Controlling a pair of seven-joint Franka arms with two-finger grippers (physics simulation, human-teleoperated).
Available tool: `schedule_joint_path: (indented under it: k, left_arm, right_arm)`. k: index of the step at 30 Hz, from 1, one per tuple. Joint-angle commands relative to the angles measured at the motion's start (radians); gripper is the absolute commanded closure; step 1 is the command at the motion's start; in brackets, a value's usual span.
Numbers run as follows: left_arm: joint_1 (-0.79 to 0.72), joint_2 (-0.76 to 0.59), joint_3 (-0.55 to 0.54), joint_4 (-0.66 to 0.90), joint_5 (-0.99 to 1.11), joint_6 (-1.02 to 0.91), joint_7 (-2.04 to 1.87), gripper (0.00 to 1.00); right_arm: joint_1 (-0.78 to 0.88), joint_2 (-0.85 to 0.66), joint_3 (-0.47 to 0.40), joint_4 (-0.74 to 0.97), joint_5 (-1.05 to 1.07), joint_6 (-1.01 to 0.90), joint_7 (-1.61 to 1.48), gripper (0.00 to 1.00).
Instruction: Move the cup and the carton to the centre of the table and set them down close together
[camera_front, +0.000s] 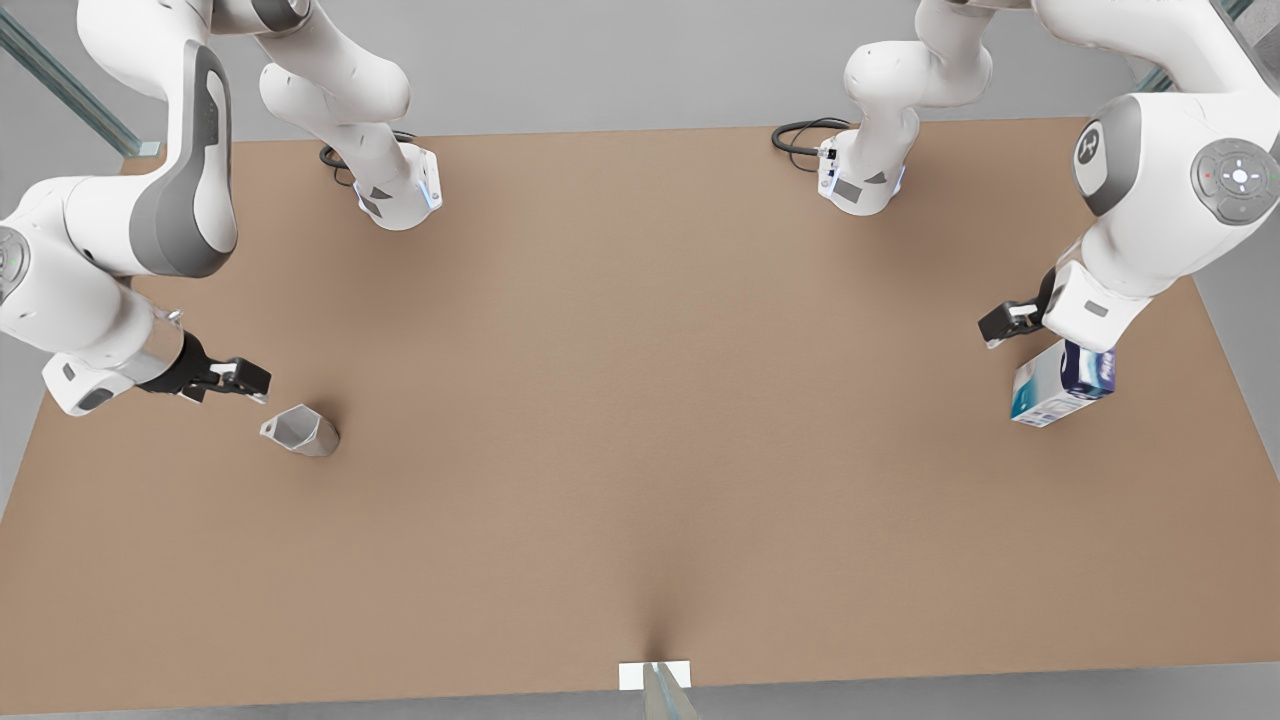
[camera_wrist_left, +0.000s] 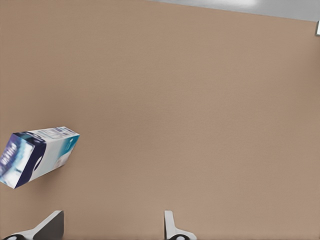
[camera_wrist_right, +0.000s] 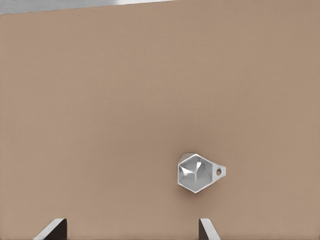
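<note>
1. End effector on the right arm (camera_front: 240, 380): it hovers at the front view's left, just beside the cup (camera_front: 300, 430) and not touching it. In the right wrist view its fingertips (camera_wrist_right: 52, 227) stand wide apart with nothing between them, spread as if to fit around the cup's body.
2. The cup (camera_wrist_right: 196, 172) stands on the bench with its small handle tab pointing away from the faceted body. It sits off to one side of the finger gap, so I judge the arm must shift across before it can descend.
3. End effector on the left arm (camera_front: 1010, 320): it hangs at the front view's right, near the carton (camera_front: 1060, 385). The left wrist view shows its fingertips (camera_wrist_left: 50, 225) spread wide and empty.
4. The carton (camera_wrist_left: 37, 156) is tilted and lies beyond one fingertip rather than between the pair, so it likely needs realigning.
5. Both things are near opposite ends of the bench (camera_front: 640, 400), well apart, and the middle is bare, so neither has been carried in.
</note>
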Motion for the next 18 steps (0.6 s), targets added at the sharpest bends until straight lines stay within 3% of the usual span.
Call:
schedule_joint_path:
  k: [1, 9, 18]
  left_arm:
    - [0.000, 0.001, 0.000, 0.000, 0.000, 0.000, -0.001, 0.00]
    - [0.000, -0.007, 0.003, -0.038, -0.001, 0.000, 0.010, 0.00]
    - [0.002, 0.021, 0.005, -0.029, 0.000, -0.005, 0.088, 0.00]
  right_arm:
    - [0.001, 0.000, 0.000, 0.000, 0.000, 0.000, 0.002, 0.00]
    - [0.015, 0.034, 0.009, -0.141, -0.006, 0.115, -0.036, 0.00]
    - [0.003, 0.034, 0.006, -0.428, -0.006, 0.460, -0.138, 0.00]
